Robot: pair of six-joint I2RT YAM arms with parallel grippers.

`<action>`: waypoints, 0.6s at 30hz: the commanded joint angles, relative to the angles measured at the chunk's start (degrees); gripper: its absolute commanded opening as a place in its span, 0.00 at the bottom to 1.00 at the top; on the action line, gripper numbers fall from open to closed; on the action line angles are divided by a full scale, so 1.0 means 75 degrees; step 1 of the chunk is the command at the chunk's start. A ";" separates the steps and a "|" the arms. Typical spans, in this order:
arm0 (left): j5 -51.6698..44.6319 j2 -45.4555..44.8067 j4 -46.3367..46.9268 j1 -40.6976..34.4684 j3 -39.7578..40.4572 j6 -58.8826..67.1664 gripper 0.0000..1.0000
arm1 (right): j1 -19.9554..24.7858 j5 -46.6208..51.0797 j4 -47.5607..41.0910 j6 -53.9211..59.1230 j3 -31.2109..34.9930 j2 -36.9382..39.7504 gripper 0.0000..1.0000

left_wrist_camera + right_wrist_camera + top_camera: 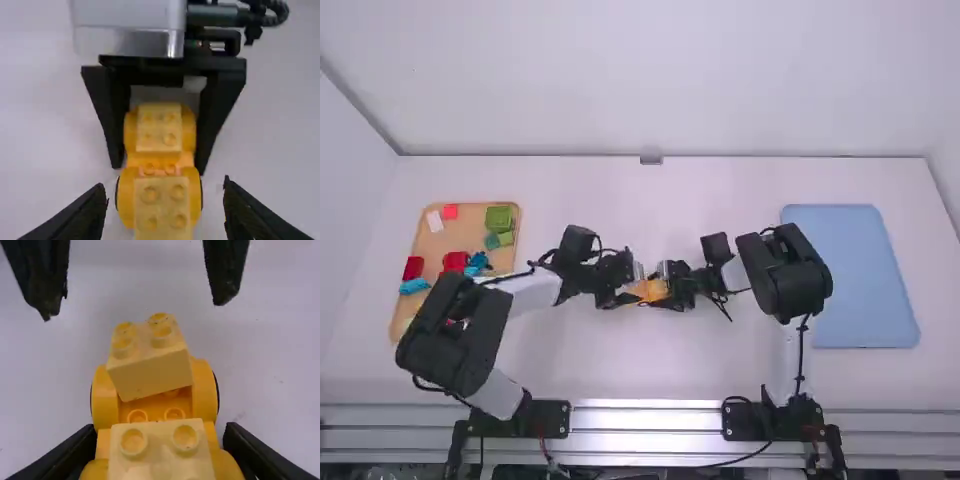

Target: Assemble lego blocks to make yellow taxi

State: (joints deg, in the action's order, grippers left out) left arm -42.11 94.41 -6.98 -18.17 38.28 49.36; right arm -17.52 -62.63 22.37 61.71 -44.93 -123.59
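Right gripper (667, 286) clamped on the yellow car (648, 290), left gripper (632, 291) spread at its other end.
A pale-yellow block (150, 365) sits tilted on the end facing the left gripper; another pale block (161, 452) tops the opposite end. Around them spreads the white bench (650, 370), with a wooden tray (467, 222) of coloured blocks (499, 219) left, a blue tray (855, 270) right, and pale walls (650, 80) behind.

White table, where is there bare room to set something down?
Bare patches: beyond the arms, toward the back wall; between the arms, from the car to the metal rail; and the blue tray. Crowded: the middle, where left gripper and right gripper flank the yellow car, and the wooden tray of blocks.
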 commanded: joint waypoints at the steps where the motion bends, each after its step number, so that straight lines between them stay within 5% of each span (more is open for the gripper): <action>1: 0.0256 0.0251 -0.0117 -0.0015 -0.0044 0.0137 0.63 | -0.0023 -0.0079 -0.0017 0.0032 -0.0015 -0.0111 0.67; 9: 0.0286 0.0708 -0.0530 -0.0012 -0.0041 0.0140 0.61 | -0.0020 -0.0076 -0.0015 0.0009 -0.0015 -0.0111 0.67; 18: 0.0280 0.0729 -0.0554 -0.0076 -0.0041 0.0143 0.37 | -0.0020 -0.0079 -0.0015 0.0015 -0.0015 -0.0111 0.67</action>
State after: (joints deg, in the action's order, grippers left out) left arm -39.11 99.26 -11.18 -18.35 38.30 49.58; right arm -17.52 -62.63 22.35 61.69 -44.93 -123.59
